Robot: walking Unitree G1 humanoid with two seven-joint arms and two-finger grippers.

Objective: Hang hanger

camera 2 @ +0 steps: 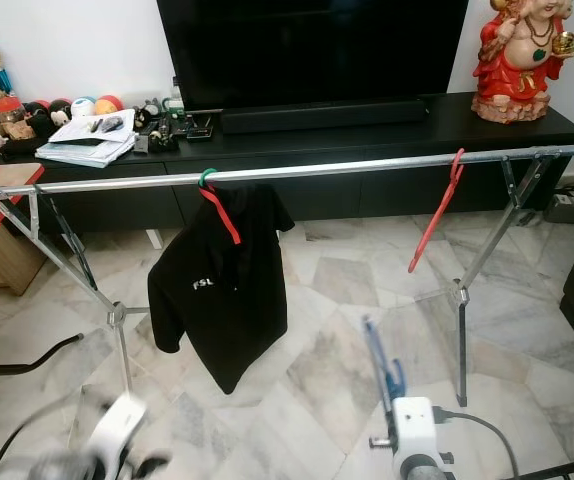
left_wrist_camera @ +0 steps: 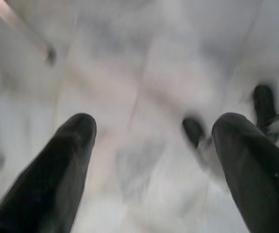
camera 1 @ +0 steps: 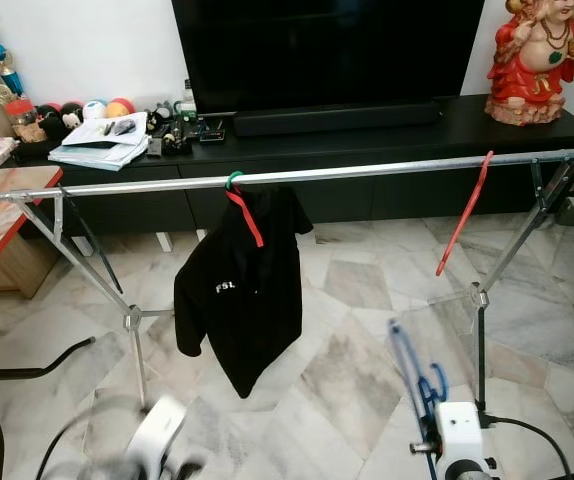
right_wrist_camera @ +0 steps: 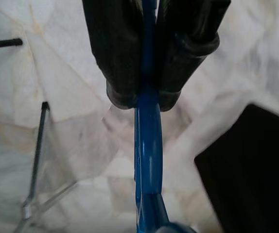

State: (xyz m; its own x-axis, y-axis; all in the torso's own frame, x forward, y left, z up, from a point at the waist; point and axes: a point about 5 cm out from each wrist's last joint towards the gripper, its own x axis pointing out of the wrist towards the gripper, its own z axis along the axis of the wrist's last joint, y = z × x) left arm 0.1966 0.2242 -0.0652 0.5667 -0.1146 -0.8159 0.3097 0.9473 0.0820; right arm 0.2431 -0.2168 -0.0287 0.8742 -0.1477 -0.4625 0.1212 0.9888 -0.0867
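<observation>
Right gripper, clenched on a blue hanger, low before the rail; left gripper spread wide over marble floor.

The rail is bare, shiny metal. The blue hanger is glossy, smooth plastic, pinched between the matt black fingers of the right claw. The shirt is matt black cloth. The floor is polished, veined marble. The statue looks glazed.
</observation>
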